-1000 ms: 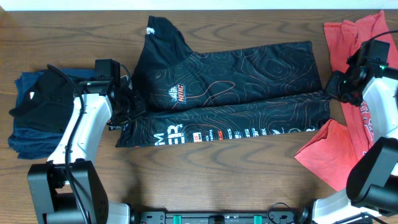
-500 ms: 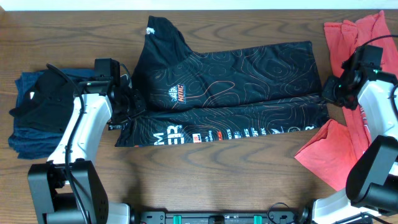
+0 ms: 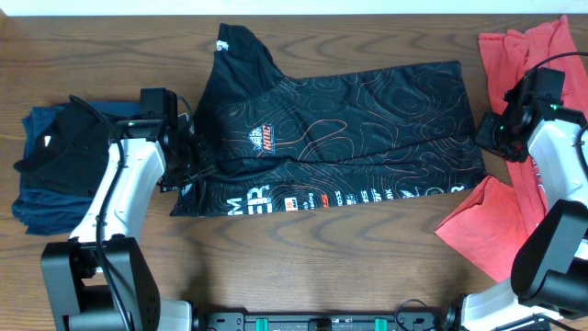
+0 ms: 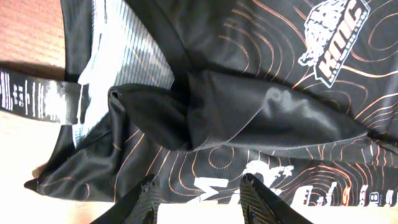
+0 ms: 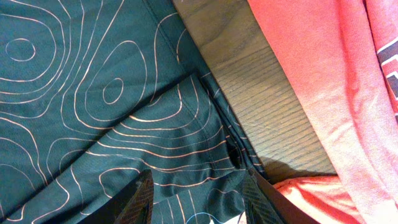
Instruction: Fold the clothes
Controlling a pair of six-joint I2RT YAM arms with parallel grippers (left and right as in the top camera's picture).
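Note:
A black jersey (image 3: 340, 129) with orange contour lines lies spread across the table's middle, its front strip (image 3: 331, 195) showing white lettering. My left gripper (image 3: 188, 156) is open over the jersey's left edge; in the left wrist view its fingers (image 4: 199, 196) hang above a bunched fold (image 4: 186, 115) of the jersey. My right gripper (image 3: 490, 140) is open at the jersey's right edge; in the right wrist view its fingers (image 5: 199, 196) straddle the jersey's hem (image 5: 211, 143), holding nothing.
A red shirt (image 3: 514, 55) lies at the far right, also in the right wrist view (image 5: 336, 74). A stack of folded dark blue and black clothes (image 3: 55, 165) sits at the left. Bare wood table (image 3: 303, 267) runs along the front.
The right arm has hardly moved and the jersey's lower right corner looks much the same. The left gripper has hardly moved.

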